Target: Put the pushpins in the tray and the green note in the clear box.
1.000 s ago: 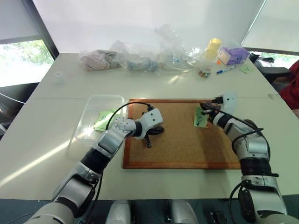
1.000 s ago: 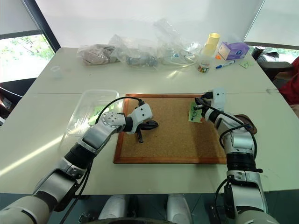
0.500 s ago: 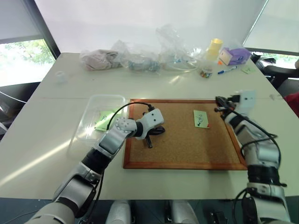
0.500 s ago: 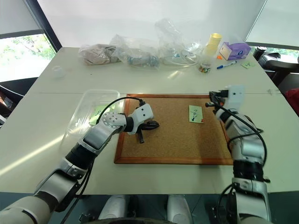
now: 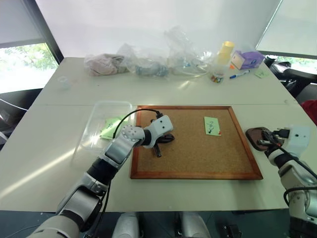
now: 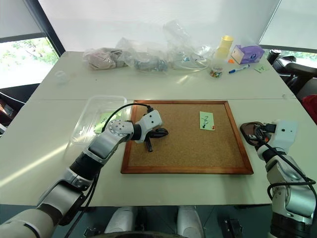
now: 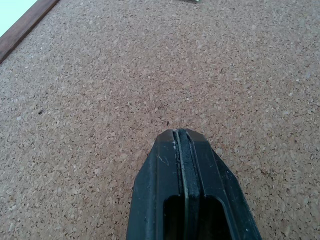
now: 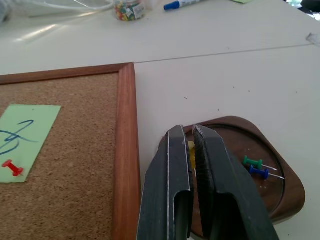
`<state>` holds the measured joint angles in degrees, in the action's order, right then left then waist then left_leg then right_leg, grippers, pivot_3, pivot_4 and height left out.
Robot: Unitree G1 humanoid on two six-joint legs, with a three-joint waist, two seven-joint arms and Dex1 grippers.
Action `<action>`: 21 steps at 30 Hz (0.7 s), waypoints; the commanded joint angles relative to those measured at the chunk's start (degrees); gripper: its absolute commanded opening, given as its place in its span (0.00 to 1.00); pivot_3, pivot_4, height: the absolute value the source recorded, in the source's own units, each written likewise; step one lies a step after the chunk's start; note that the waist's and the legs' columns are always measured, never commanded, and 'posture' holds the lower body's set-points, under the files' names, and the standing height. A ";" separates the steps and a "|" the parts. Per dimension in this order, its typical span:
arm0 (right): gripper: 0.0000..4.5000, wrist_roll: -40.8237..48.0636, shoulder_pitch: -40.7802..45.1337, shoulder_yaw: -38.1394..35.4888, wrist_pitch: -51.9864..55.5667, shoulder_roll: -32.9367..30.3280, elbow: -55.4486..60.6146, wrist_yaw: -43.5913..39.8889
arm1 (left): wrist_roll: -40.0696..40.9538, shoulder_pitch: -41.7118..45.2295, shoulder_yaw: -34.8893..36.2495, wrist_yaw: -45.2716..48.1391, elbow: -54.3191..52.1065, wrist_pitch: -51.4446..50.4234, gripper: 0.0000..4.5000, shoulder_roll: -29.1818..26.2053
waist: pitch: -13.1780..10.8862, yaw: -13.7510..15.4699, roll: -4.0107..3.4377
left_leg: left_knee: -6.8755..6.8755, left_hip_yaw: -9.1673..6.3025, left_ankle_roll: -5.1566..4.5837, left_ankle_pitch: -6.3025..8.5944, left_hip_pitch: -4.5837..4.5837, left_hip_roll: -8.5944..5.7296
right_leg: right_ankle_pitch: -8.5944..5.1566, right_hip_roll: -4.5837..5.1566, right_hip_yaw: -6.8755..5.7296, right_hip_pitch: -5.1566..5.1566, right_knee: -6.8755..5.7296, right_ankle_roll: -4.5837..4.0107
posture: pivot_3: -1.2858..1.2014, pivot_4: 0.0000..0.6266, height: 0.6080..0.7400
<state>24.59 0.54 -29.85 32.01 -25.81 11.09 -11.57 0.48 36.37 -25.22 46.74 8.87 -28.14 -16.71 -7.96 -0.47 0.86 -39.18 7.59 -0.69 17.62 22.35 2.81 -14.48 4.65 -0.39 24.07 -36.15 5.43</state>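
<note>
- The right end effector [image 8: 192,150] is seen poised over the tray [image 8: 272,192], its two fingers pinched almost together on a yellow pushpin [image 8: 191,152] caught between the tips.
- The tray is found on the white counter [image 5: 59,148], just right of the cork board [image 5: 198,148], apart from its frame.
- Two pushpins, a green one [image 8: 253,162] and a blue one [image 8: 258,171], are seen lying side by side inside the tray.
- A green note [image 5: 212,126] is held to the board's far right part by a red pushpin [image 8: 12,168] at its near corner.
- The left end effector [image 7: 186,150] is pressed fully shut with nothing in it, tips low over bare cork at the board's left part.
- The clear box [image 5: 94,134] is seen on the counter just left of the board, a green slip [image 5: 111,127] already lying inside.
- Plastic bags [image 5: 148,62] and a marker [image 5: 239,75] are lined along the far edge.
</note>
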 commanded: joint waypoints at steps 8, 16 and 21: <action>0.81 -3.42 3.39 -0.67 -4.62 -2.90 -9.25 -0.90 | -2.56 0.13 -1.34 -0.60 3.27 -0.23 0.00 0.14 | 0.01 0.09 -0.03 | 0.00 -0.03 -0.04 -0.01 0.00 -0.04 | 0.00 0.02 0.00 -0.04 0.02 0.00 | 0.52 0.24 0.98; 0.98 -2.41 3.23 -1.47 -6.79 -2.29 -8.48 -1.83 | -2.52 -0.21 -1.09 -0.83 3.06 -0.15 0.00 0.09 | 0.02 0.09 -0.03 | 0.00 -0.05 -0.04 -0.01 0.00 -0.02 | 0.00 0.03 0.00 -0.05 0.04 0.00 | 0.52 0.24 0.98; 0.98 -0.03 3.15 -2.11 -8.27 -1.59 -5.09 -3.02 | -2.45 -0.44 -1.06 -0.86 2.71 -0.37 0.00 0.06 | 0.02 0.08 -0.03 | 0.00 -0.06 -0.04 -0.01 0.00 -0.01 | 0.00 0.03 0.00 -0.05 0.03 0.00 | 0.52 0.24 0.98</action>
<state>23.33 3.33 -29.98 25.26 -27.32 2.93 -14.19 0.46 36.77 -25.19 47.17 9.81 -27.20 -16.46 -7.95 -0.39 0.84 -39.19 7.53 -0.73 17.61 22.36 2.80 -14.48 4.68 -0.39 24.02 -36.12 5.43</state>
